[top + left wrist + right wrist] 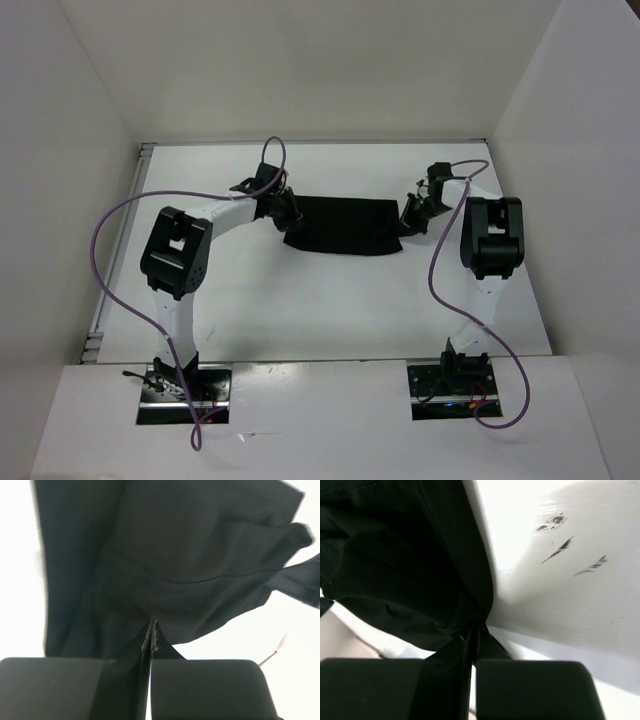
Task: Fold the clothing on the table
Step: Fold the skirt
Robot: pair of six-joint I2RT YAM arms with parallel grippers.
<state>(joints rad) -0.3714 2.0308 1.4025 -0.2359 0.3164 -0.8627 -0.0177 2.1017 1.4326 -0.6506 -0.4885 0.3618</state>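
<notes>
If you start at the left of the top view, your left pincer (290,212) sits at the left end of the cloth (345,225), pressed together with nothing pinched in it. Your left wrist cam backs that up: the fingers (75,690) meet and the black cloth lies spread out beneath them. The cloth is toward the far middle of the counter (300,310), stretched as a dark band between both arms. Can't tell from above whether it's lifted or lying flat. Over on the right, your right pincer (412,215) is clamped on the other end, fabric bunched into the closed tips. A few dark scuff marks (570,545) show on the white just beside it.
</notes>
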